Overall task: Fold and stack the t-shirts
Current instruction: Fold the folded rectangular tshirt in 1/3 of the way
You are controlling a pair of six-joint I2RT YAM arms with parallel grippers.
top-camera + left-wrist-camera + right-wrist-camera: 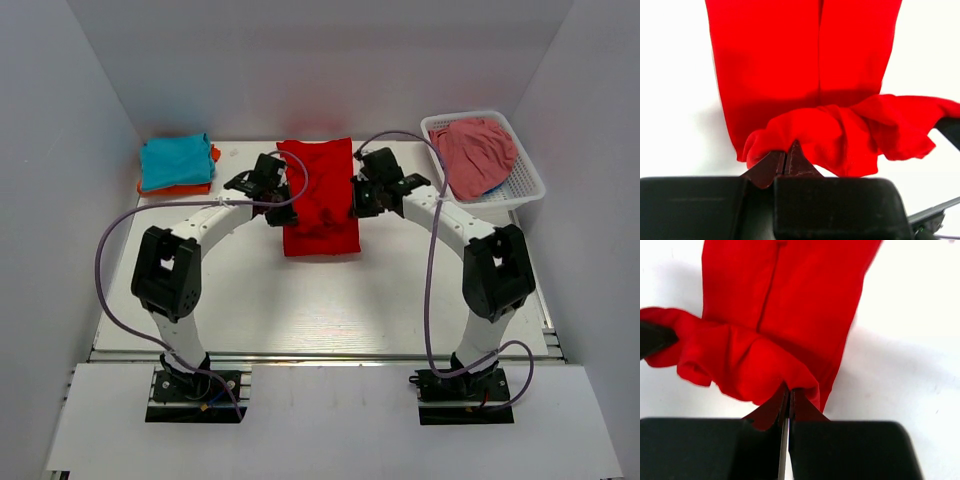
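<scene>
Three t-shirts lie on the tabletop (320,310): one red t-shirt (320,200) at the centre, and one teal t-shirt (175,160) folded atop one orange t-shirt (180,188) at far left, the orange one mostly hidden. The left tool (268,180) and right tool (362,195) are each pinched tight on the red cloth's bunched edges. One pink cloth (475,155) fills one white basket (530,180).

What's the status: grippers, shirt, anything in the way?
Left gripper, right gripper both shut on red t-shirt, opposite edges. Cloth bunched between them, mid-fold. Nothing in the way; teal t-shirt, basket off aside.
</scene>
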